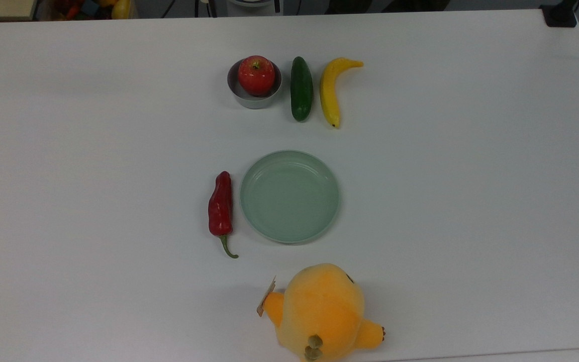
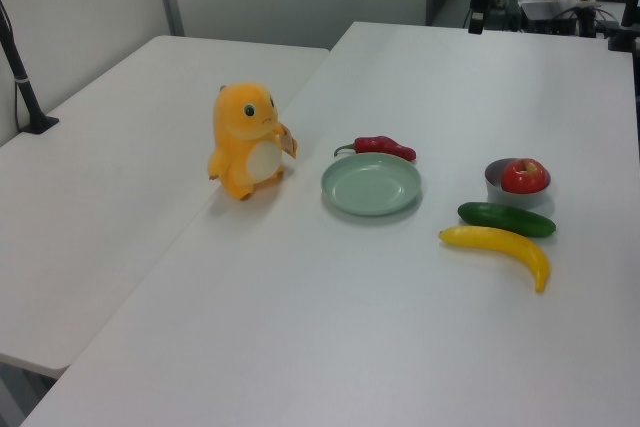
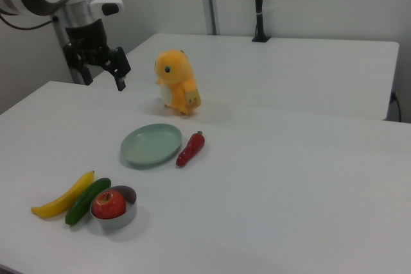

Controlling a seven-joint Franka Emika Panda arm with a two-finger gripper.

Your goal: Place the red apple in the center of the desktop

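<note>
The red apple [image 1: 256,75] [image 2: 524,176] [image 3: 109,204] sits in a low grey cup [image 1: 255,102] [image 2: 493,180] [image 3: 127,215] toward the far edge of the white desktop [image 1: 470,191] [image 2: 340,307] [image 3: 289,184] in the top view. My gripper [image 3: 103,75] hangs open and empty above the desktop's edge at the right view's upper left, well away from the apple. One black fingertip [image 3: 121,83] points down far from the plush toy.
A cucumber [image 1: 301,95] and a banana [image 1: 330,90] lie right of the cup in the top view. A pale-green plate [image 1: 289,236] lies mid-table with a red chili pepper [image 1: 220,203] on its left. An orange plush toy [image 1: 322,309] stands at the near edge.
</note>
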